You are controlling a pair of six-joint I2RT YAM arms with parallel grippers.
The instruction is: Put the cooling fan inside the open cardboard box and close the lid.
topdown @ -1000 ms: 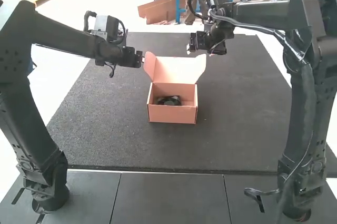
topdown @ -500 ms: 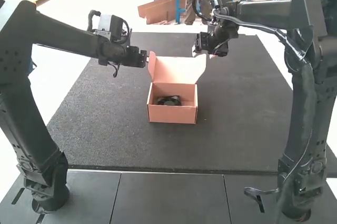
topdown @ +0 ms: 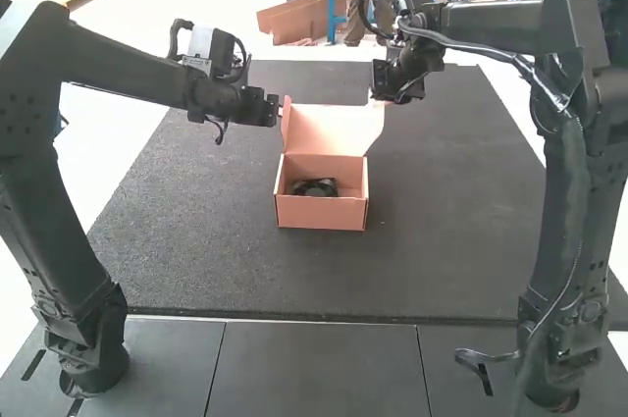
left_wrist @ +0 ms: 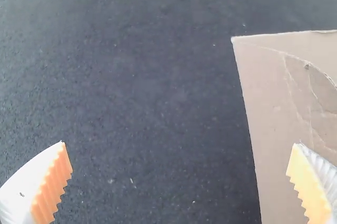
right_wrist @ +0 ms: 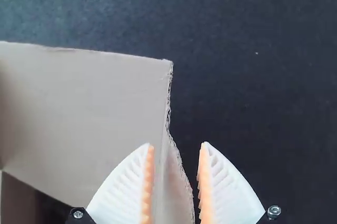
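Straddling the right edge of the lid [topdown: 329, 130], my right pincer [topdown: 385, 93] hangs above the rear right corner of the cardboard box [topdown: 321, 203], its 2 fingers slightly apart with the cardboard between them, not clamped as far as I can tell. My left pincer [topdown: 279, 109] sits level with the lid's left edge, above the box's rear left corner, fingers spread wide and holding nothing. The cooling fan [topdown: 314, 186] lies flat on the box's floor. The lid stands upright off the box's rear wall, its long axis running across between my 2 pincers, so closing means tipping it forward over the box. Both pincers are about equally near. The black mat [topdown: 177, 240] under the box looks grippy, with open room in front of the box
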